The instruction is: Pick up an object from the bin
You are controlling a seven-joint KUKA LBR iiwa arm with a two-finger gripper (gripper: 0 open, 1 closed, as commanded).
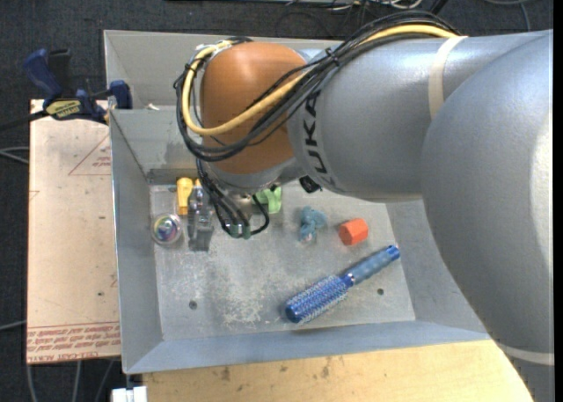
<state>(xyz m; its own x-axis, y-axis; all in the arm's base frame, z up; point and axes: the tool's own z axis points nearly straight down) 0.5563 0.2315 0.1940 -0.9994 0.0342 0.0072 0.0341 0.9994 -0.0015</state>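
Nearest the front wall of the grey bin (264, 334), a blue hairbrush (339, 288) is laid slantwise on the floor. Behind it, towards the right, an orange block (353, 231) and a small teal lump (308, 222) are set near each other. At the left, the gripper (201, 226) is lowered close to the floor, just beside a shiny round ball (165, 230); whether it is open or closed cannot be told. Just behind it a yellow piece (184, 192) is seen, and a green piece (274, 200) is partly hidden under the orange wrist cover (251, 101).
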